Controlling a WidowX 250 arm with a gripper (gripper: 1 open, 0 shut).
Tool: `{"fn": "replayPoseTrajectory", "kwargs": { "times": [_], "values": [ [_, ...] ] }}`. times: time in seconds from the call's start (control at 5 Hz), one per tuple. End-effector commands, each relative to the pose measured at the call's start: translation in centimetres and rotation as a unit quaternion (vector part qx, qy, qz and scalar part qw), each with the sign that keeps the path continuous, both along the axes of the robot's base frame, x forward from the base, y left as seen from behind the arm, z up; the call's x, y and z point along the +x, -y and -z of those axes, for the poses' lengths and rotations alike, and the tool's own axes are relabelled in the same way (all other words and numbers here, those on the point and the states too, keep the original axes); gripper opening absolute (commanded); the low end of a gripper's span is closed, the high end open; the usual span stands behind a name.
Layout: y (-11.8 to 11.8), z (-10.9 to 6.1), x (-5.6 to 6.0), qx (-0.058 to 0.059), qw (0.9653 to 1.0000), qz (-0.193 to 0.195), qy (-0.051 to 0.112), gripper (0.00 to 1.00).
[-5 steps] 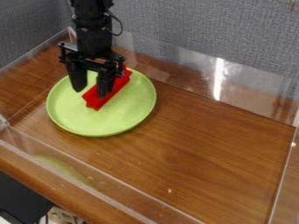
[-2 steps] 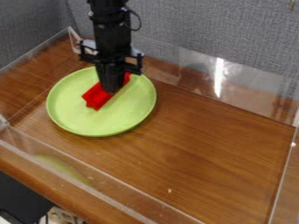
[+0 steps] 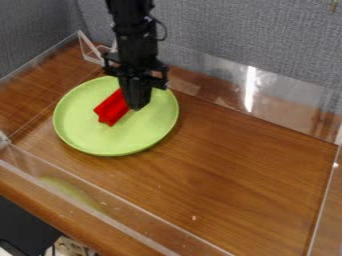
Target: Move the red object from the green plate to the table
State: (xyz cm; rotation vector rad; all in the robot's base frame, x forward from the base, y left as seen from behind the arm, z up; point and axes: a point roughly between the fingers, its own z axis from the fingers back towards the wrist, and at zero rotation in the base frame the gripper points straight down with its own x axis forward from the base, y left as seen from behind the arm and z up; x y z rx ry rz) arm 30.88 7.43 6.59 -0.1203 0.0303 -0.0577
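Observation:
The red object (image 3: 111, 108) lies slantwise on the green plate (image 3: 94, 135), which rests on the left part of the table (image 3: 227, 160). My black gripper (image 3: 136, 100) points straight down over the block's upper right end and hides that end. Its fingers stand close together and low, right at the block. The view does not show whether they pinch the block or only stand beside it. The block itself still lies flat on the plate.
Clear acrylic walls (image 3: 254, 85) run around the tabletop, with the front wall (image 3: 120, 215) near the camera. Bare wood stretches to the right of the plate. A grey fabric panel stands behind the back wall.
The gripper moved right and down from straddling the block's middle to its upper right end, and its fingers came much closer together. The block has not shifted.

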Motion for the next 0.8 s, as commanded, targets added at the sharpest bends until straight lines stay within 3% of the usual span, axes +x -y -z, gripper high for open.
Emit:
{"fn": "replayPoseTrajectory", "kwargs": {
  "times": [0.0,0.2,0.4,0.6],
  "values": [
    [-1.6,-1.1,1.5,-0.001,0.9994,0.001,0.035,1.00],
    [-2.8,-1.1,1.2,0.000,0.9992,-0.019,0.036,0.00],
    [-3.9,-1.3,0.9,0.000,0.9986,-0.037,0.038,0.00],
    [-2.8,-5.0,0.4,0.001,0.9962,-0.049,0.071,0.00]
  ]
}}
